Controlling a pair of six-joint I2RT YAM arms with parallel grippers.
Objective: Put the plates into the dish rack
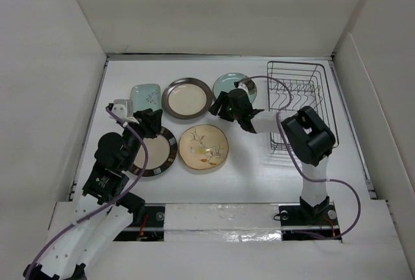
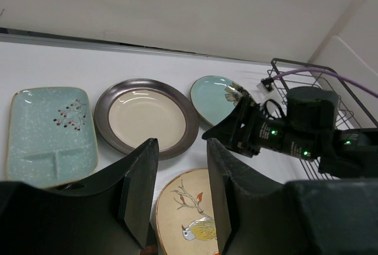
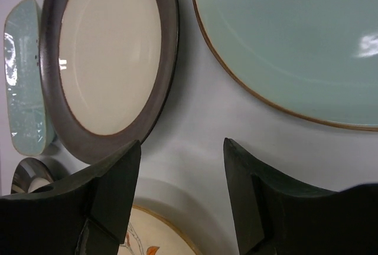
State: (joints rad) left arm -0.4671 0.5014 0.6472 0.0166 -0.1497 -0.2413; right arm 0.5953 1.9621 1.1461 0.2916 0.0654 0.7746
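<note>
All five plates lie flat on the table. The pale-green squarish plate (image 1: 145,96), the cream plate with brown rim (image 1: 187,97) and the teal round plate (image 1: 232,85) form the far row. The striped-rim plate (image 1: 157,153) and the yellowish floral plate (image 1: 203,147) lie nearer. The black wire dish rack (image 1: 299,102) stands at the right and holds no plates. My right gripper (image 1: 219,107) is open and empty, low over the gap between the brown-rim plate (image 3: 109,54) and the teal plate (image 3: 289,36). My left gripper (image 1: 150,122) is open and empty above the striped-rim plate's far edge.
White walls enclose the table on the left, back and right. The right arm (image 1: 310,139) reaches across in front of the rack's near left corner. In the left wrist view the rack (image 2: 319,84) shows behind the right gripper (image 2: 236,131).
</note>
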